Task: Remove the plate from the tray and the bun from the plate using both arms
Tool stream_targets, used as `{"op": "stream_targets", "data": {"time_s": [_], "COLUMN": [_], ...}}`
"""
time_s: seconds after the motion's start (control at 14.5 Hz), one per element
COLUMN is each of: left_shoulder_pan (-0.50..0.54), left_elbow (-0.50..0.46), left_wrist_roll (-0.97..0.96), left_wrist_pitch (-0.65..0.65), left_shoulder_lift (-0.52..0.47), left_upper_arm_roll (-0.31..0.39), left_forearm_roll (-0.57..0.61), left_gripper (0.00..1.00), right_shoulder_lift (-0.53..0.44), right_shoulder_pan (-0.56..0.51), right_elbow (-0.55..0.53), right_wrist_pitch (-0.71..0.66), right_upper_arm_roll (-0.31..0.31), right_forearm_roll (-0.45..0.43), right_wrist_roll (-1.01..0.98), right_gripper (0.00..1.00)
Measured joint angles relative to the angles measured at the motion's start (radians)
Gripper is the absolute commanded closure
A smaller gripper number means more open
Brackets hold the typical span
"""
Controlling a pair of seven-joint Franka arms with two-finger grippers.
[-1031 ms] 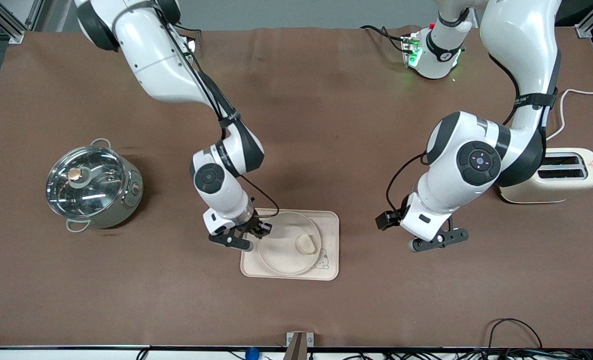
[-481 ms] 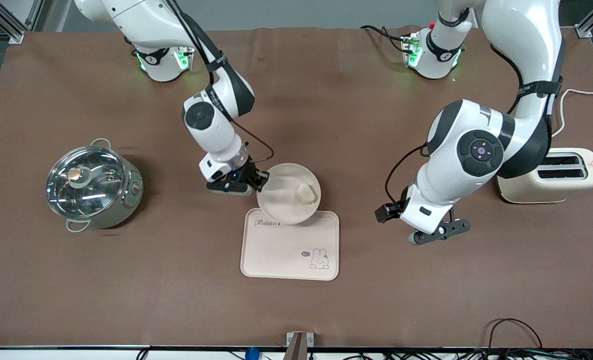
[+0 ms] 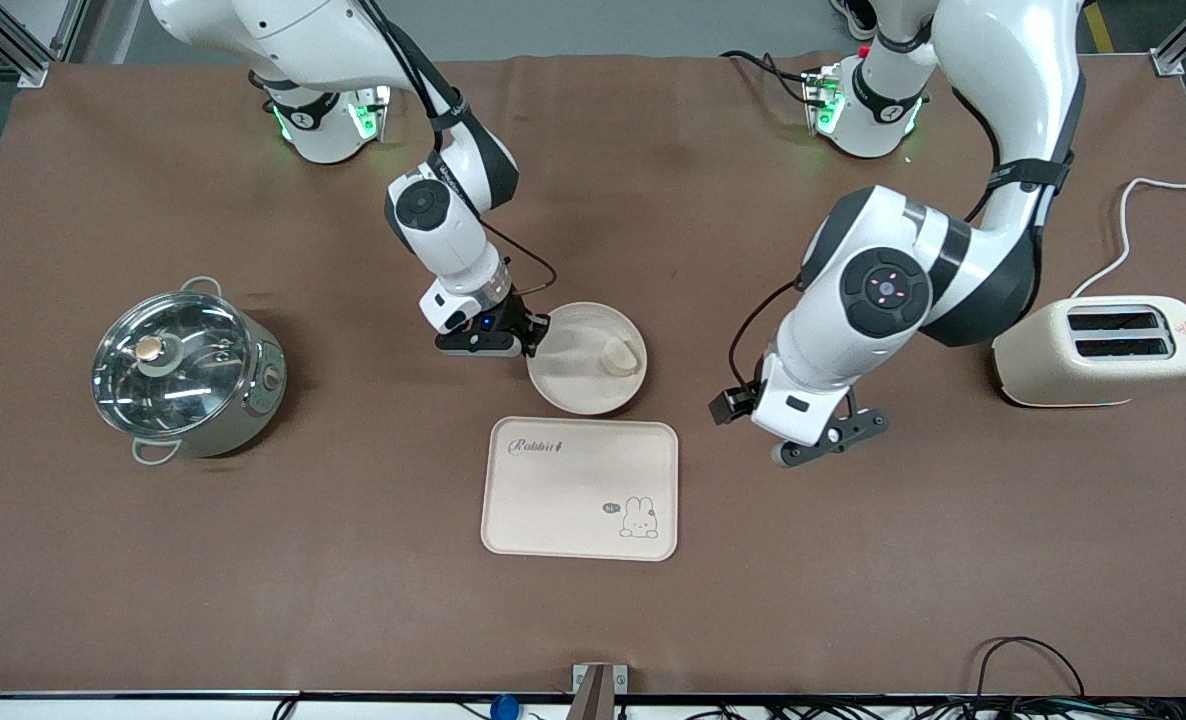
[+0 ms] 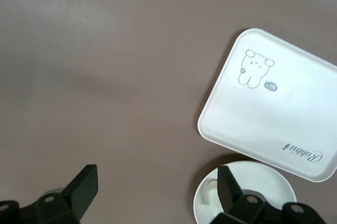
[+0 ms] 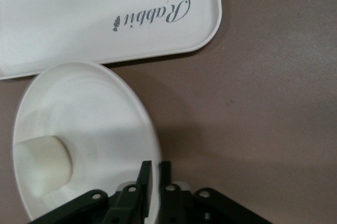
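The round cream plate (image 3: 573, 378) is just farther from the front camera than the rabbit tray (image 3: 553, 500). The pale bun (image 3: 621, 354) lies in the plate. My right gripper (image 3: 530, 338) is shut on the plate's rim at the right arm's side. In the right wrist view its fingers (image 5: 156, 174) pinch the rim of the plate (image 5: 95, 113), with the bun (image 5: 42, 163) inside. I cannot tell whether the plate rests on the table. My left gripper (image 3: 831, 440) is open and empty over bare table beside the tray. The left wrist view shows it (image 4: 155, 190) open, with the plate (image 4: 263, 182) partly behind one finger.
A steel pot with a glass lid (image 3: 185, 372) stands toward the right arm's end. A cream toaster (image 3: 1098, 350) with a white cable stands toward the left arm's end. The tray also shows in the left wrist view (image 4: 274, 108) and the right wrist view (image 5: 105, 18).
My right gripper has carried the plate with the bun off the tray toward the robots' bases. My left arm has moved toward the plate.
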Motion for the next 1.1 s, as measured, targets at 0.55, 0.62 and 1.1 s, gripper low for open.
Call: {"op": "stream_targets", "data": {"time_s": [0.55, 0.62, 1.1], "left_shoulder_pan": [-0.081, -0.101, -0.249], "left_elbow": [-0.006, -0.006, -0.006], "left_wrist_roll": [-0.211, -0.249, -0.466], "left_wrist_pitch": [0.103, 0.135, 0.210], "left_shoulder_lift": [0.090, 0.109, 0.193], "left_upper_arm_roll": [-0.001, -0.002, 0.000], "left_forearm_roll": [0.000, 0.000, 0.000], "left_gripper": [0.00, 0.00, 0.00], "right_shoulder_lift": [0.002, -0.003, -0.202], "right_shoulder_pan": [-0.045, -0.059, -0.261], "right_elbow": [0.067, 0.102, 0.337], "right_wrist_pitch": [-0.054, -0.115, -0.680], "right_upper_arm_roll": [-0.010, -0.010, -0.023], "right_forearm_roll": [0.000, 0.000, 0.000], "right_wrist_roll": [0.000, 0.000, -0.027], "right_gripper": [0.00, 0.00, 0.00]}}
